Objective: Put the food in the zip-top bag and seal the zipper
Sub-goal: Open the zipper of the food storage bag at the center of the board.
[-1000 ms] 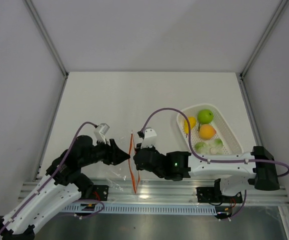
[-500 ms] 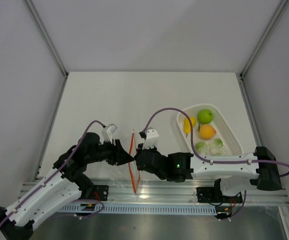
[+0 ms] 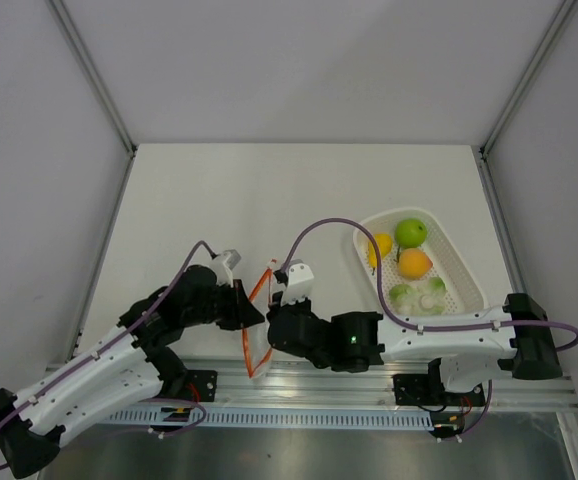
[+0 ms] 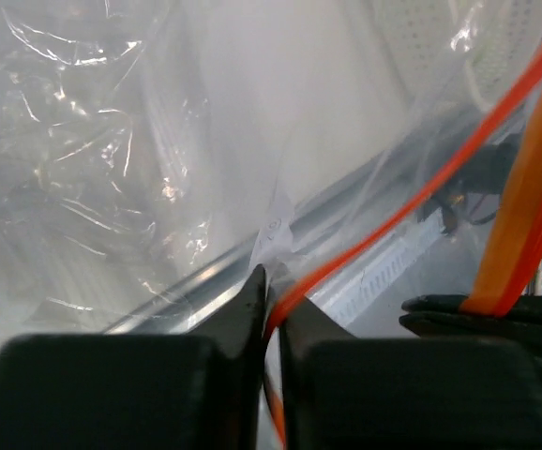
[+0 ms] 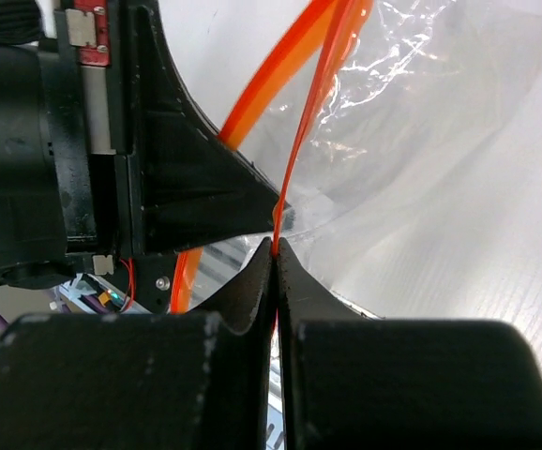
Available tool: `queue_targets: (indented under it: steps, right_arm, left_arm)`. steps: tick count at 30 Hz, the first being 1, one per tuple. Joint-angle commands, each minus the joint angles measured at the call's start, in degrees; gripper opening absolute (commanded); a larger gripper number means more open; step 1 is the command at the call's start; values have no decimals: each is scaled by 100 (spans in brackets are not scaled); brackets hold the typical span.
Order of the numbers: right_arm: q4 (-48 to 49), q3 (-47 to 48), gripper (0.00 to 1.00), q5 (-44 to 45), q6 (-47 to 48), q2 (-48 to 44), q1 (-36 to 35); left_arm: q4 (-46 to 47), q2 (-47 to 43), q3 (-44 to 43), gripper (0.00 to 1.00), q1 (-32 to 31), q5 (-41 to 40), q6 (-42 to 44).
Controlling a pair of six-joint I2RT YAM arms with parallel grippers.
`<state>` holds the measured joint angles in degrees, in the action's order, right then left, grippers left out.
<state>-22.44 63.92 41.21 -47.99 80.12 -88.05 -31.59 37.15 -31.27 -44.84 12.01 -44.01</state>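
Pinching the thin red-orange zipper strip (image 4: pixel 529 197) of the clear crinkly plastic bag (image 4: pixel 83 169): left gripper (image 4: pixel 269 298) and right gripper (image 5: pixel 273 255), each clamped on one lip. Toy fruits (image 3: pixel 413 262) lie in white perforated basket (image 3: pixel 466 283), close together.

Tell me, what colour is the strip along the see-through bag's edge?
Bright red-orange. The strip shows best in the right wrist view.

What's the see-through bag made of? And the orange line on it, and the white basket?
The bag looks like thin, soft clear plastic: it crinkles and catches shiny glints. Its zipper strip looks like thicker orange plastic, smooth and bendy, since it curves. The basket seems to be hard white plastic with lots of tiny holes, dull rather than shiny.
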Motion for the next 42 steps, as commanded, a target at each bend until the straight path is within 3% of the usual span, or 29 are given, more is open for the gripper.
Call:
queue_targets:
  steps: [1,6,12,24,25,27,31,33,34,36,40,42]
  right_arm:
    - [3,77,0,449,-175,-22,-28]
    - [-279,-265,0,415,-395,-128,244]
    - [-472,-723,0,-139,-185,-163,1377]
    - [204,-951,2,-1808,764,-23,2731]
    - [257,-943,9,-1897,773,30,2784]
    - [214,-864,13,-2047,817,135,2846]
    - [-443,-347,40,-2082,835,460,2820]
    - [-638,-249,45,-1951,826,382,2715]
    - [-735,-257,55,-1889,809,295,2671]
    - [-780,-327,64,-1723,765,-74,2530]
    - [-893,-652,99,-1599,624,-873,2390]
    - [-1182,-767,99,-1293,283,-1366,2310]
  left_arm:
    - [-170,-67,-406,3,-34,-479,59]
    - [-847,-59,-1030,0,-25,-1383,375]
    - [-1349,-76,-1777,0,-34,-2220,516]
    - [-708,1145,-1752,1,-34,-894,876]
    - [-577,1268,-1716,1,-34,-772,868]
    - [-427,1348,-1646,1,-25,-727,868]
    - [-242,1619,-1759,1,1,-761,903]
    - [-181,1717,-1812,0,10,-735,903]
    - [-154,1769,-1874,1,36,-718,912]
    - [-58,1936,-1909,1,63,-691,920]
    - [127,2217,-1918,1,247,-577,938]
    - [223,2341,-1918,1,335,-498,938]
